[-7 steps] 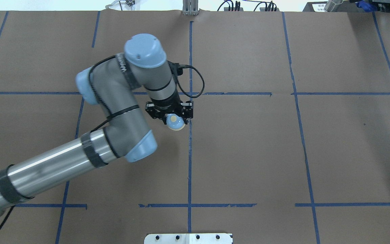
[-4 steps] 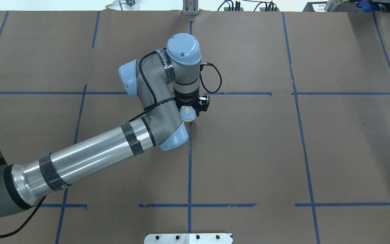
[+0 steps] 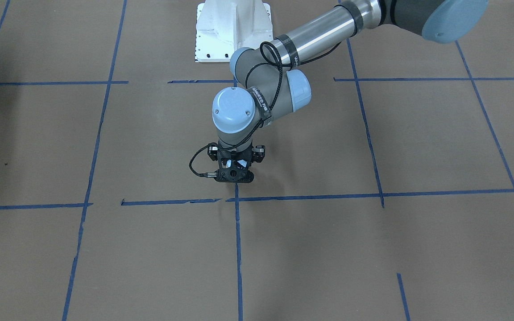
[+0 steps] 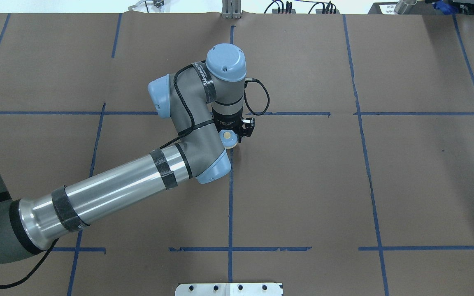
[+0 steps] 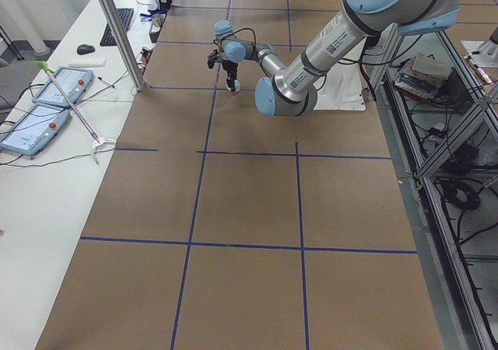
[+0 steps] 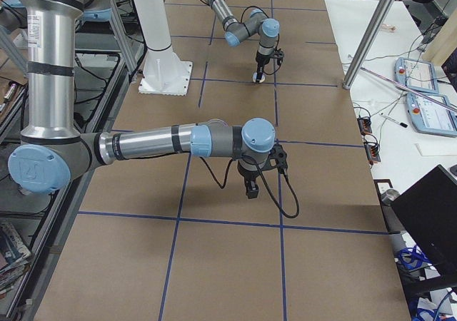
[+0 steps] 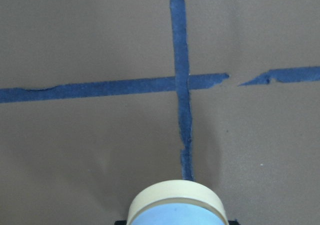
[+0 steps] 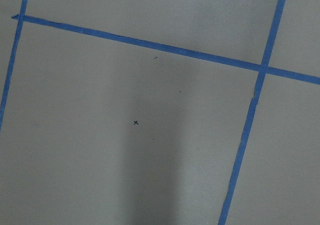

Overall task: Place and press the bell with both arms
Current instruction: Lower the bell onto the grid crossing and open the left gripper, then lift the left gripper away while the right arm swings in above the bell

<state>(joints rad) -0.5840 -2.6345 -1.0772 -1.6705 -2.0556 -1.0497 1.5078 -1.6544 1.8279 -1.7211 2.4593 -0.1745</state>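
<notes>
Swung rightward since a second ago, your left claw point(image 3: 235, 171) still grips the bell point(image 4: 228, 139); whether the right claw point(image 6: 251, 187) is wide, you cannot tell.

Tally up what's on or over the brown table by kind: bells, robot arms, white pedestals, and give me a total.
bell: 1
robot arms: 2 (left arm, right arm)
white pedestal: 1
Total: 4
</notes>
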